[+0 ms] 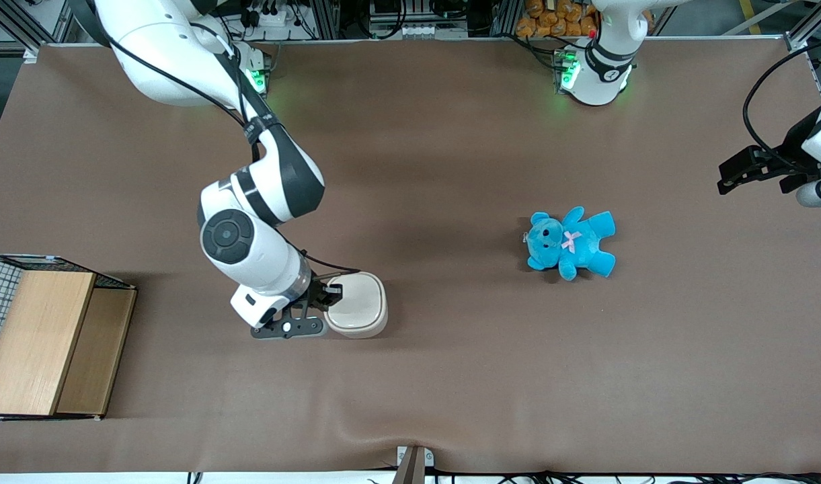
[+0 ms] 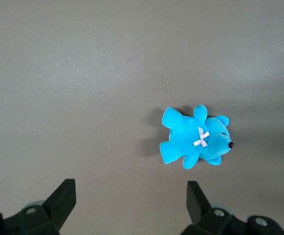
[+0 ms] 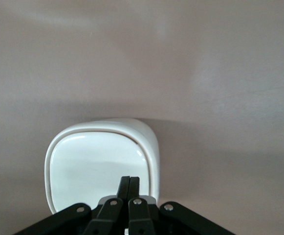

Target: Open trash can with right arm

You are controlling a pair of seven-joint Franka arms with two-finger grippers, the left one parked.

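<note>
I see my gripper (image 3: 129, 183) with its 2 fingers pressed together over the lid (image 3: 95, 166) edge; the light trash can (image 1: 356, 304) may tip or skid if I push off-center.

Right arm: appearance

White jointed right arm (image 1: 249, 249), black joint bands, black cable; black two-finger gripper (image 1: 329, 296) with silver screws.

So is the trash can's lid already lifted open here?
No, the trash can shows its flat lid down, with the shut gripper at its edge.
</note>
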